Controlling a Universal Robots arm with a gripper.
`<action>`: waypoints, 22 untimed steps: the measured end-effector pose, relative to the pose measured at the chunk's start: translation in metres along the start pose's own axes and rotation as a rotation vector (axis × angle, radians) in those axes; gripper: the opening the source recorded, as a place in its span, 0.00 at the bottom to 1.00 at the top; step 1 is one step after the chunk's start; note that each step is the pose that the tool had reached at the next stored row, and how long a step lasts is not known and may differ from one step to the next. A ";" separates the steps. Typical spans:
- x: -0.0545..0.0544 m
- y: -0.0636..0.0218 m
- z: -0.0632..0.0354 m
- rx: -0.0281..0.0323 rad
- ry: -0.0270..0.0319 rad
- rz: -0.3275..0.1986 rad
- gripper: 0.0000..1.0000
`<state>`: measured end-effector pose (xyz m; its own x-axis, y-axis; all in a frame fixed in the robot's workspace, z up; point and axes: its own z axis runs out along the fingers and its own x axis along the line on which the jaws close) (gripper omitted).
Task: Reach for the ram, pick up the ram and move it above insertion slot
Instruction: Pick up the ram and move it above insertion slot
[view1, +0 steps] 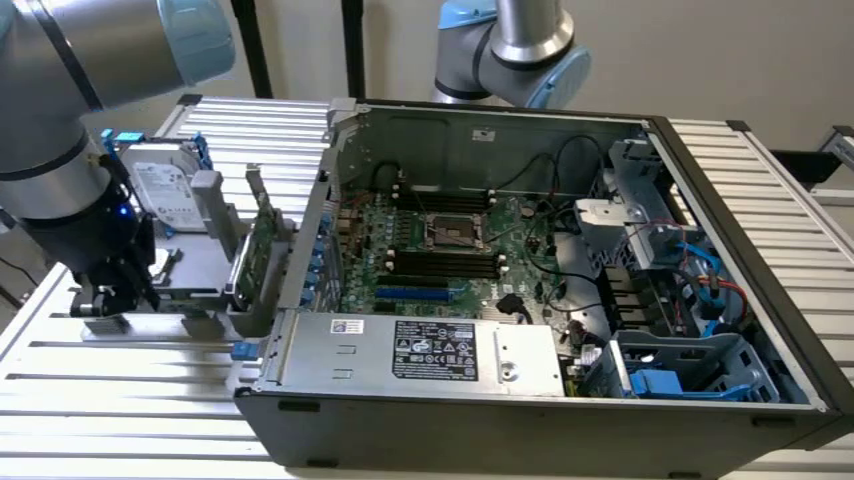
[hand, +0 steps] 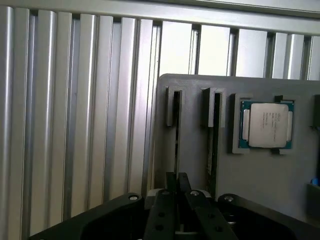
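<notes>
Sitting low over the grey holder (hand: 260, 175) on the counter (view1: 134, 370), the gripper (hand: 177, 176) has its jaws seemingly pinched shut on the ram (hand: 176, 130), which stands on edge in the holder's slot, long axis running straight out from the jaws.

1 PC case (view1: 534, 430), 1 HDD (view1: 167, 195), 1 CPU (hand: 265, 125).
</notes>
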<state>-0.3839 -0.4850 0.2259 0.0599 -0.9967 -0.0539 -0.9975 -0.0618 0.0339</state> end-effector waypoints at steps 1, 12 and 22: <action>0.000 0.0000 -0.0045 -0.0001 0.0001 0.000 0.14; -0.002 -0.0157 -0.0548 0.0002 -0.0001 0.000 0.14; -0.002 -0.0541 -0.1017 0.0004 -0.0040 0.000 0.14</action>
<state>-0.3263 -0.4850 0.3256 0.0597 -0.9965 -0.0579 -0.9975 -0.0617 0.0335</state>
